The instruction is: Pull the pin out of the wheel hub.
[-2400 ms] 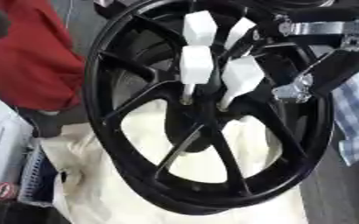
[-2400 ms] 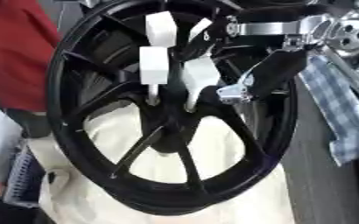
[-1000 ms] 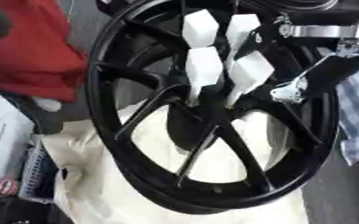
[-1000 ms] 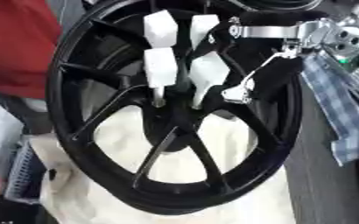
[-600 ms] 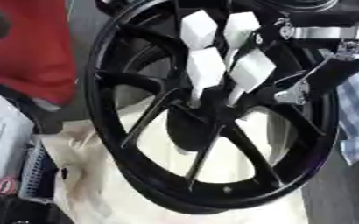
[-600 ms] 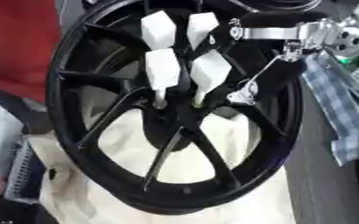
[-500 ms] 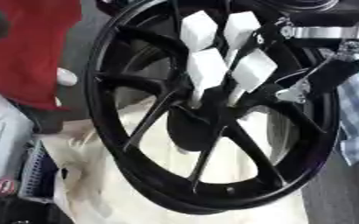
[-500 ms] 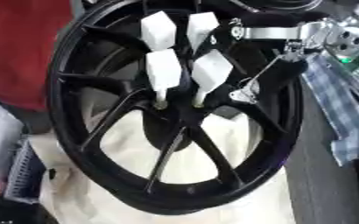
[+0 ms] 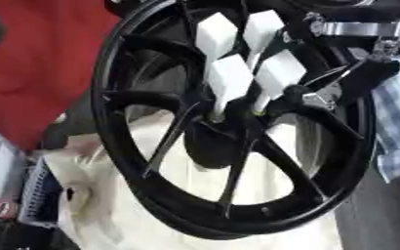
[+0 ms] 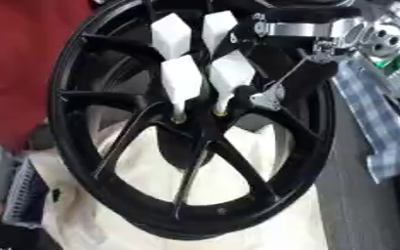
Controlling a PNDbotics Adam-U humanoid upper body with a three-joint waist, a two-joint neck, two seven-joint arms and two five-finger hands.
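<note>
Four white-handled pins are seen standing out of the hub (image 9: 210, 146) at the middle of a black spoked wheel (image 9: 144, 190). Two of them, a left pin (image 9: 227, 80) and a right pin (image 9: 275, 74), are seated by thin stems in the hub's upper edge; two more white handles (image 9: 216, 29) are seen just above them, toward the rim.

The right hand (image 9: 299, 93), black with silver joints, is brought in from the upper right and is held against the right pin, its dark fingers lying at the pin's lower part beside the stem. Whether the fingers are closed round the pin cannot be told, as they merge with the black spokes behind. A silver bracket (image 10: 302, 28) of the arm is seen above, at the top right. Only a bit of the left hand is seen, at the upper left edge of the left eye view.

The wheel is tilted on a cream cloth (image 9: 195, 180), which is spread beneath and shows through the spokes. A red garment (image 9: 41, 63) fills the upper left behind the rim, and a blue checked cloth (image 10: 374, 127) lies to the right on the dark desk (image 10: 357, 215).
</note>
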